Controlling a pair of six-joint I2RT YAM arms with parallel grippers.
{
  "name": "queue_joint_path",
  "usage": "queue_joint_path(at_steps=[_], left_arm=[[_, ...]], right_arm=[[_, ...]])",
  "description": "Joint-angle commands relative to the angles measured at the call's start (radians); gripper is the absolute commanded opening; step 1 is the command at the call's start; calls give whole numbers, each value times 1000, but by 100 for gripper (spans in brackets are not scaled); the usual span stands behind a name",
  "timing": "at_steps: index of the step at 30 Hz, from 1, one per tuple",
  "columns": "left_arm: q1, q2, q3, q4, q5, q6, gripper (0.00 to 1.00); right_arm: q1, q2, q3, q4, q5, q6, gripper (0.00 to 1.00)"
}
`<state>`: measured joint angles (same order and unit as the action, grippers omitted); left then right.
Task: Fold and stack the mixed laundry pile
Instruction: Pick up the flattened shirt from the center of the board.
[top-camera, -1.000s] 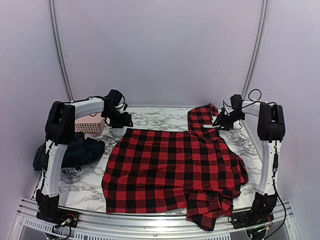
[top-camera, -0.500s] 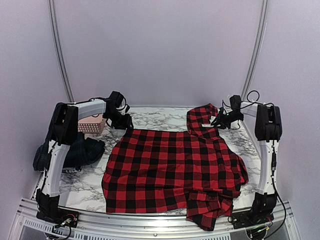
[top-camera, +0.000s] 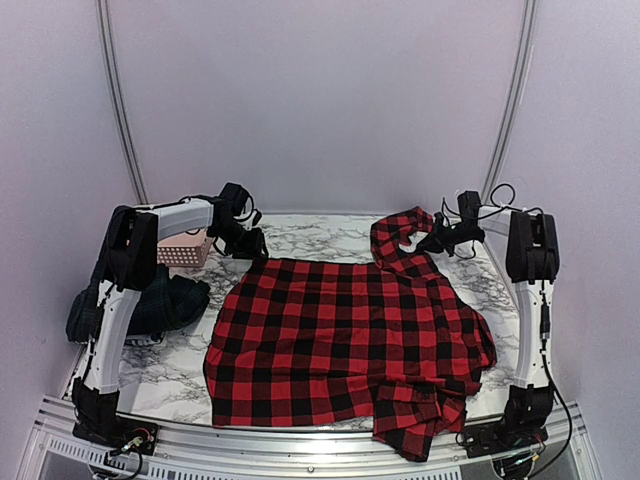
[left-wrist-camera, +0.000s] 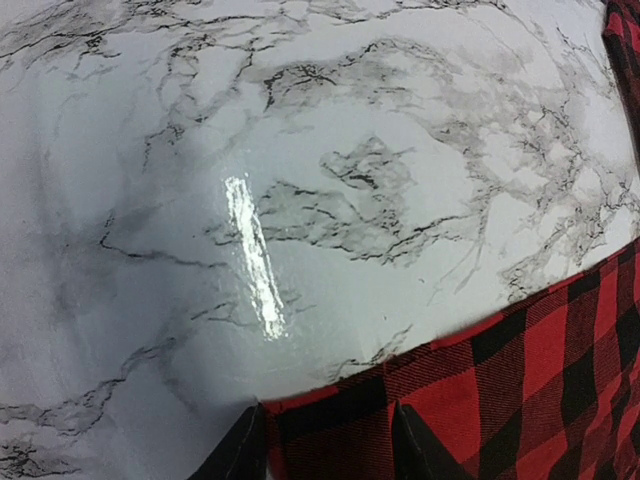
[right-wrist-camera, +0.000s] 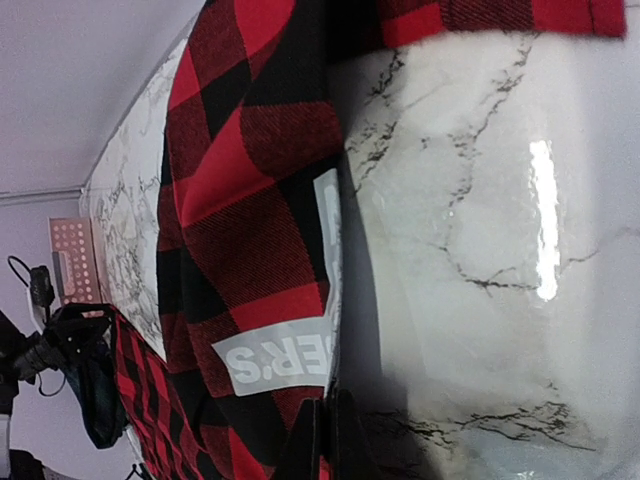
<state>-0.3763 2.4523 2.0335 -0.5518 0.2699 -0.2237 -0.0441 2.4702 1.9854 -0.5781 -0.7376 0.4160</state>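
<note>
Lying spread on the marble worktop (top-camera: 300, 235), the checked shirt (top-camera: 340, 340) is judged soft and limp; its far-right corner is pinched by the closed right jaws, its far-left hem straddled by the parted left jaws.

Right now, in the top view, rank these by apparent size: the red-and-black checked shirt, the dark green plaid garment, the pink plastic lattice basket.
1. Red-and-black checked shirt, far largest.
2. Dark green plaid garment, partly hidden.
3. Pink plastic lattice basket, also partly hidden, smallest.

both arms reach forward, left gripper (left-wrist-camera: 325, 445) parted, right gripper (right-wrist-camera: 328, 432) pinched closed.
</note>
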Motion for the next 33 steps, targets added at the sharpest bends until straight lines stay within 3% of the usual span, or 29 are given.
queue_joint_path(at_steps=[1, 13, 19, 22, 26, 33], left_arm=[[-7, 43, 13, -42, 13, -5, 44], [-5, 44, 13, -44, 12, 3, 44], [-5, 43, 13, -45, 12, 4, 46], [-5, 40, 10, -46, 10, 9, 48], [-4, 40, 11, -48, 10, 12, 48], [-4, 35, 9, -50, 12, 15, 49]], right_arm=[[2, -3, 50, 61, -60, 18, 0], [1, 10, 123, -78, 56, -73, 8], [1, 36, 147, -172, 209, -111, 32], [1, 46, 146, -188, 246, -121, 37], [9, 82, 159, -209, 226, -132, 38], [37, 123, 164, -166, 80, -119, 31]])
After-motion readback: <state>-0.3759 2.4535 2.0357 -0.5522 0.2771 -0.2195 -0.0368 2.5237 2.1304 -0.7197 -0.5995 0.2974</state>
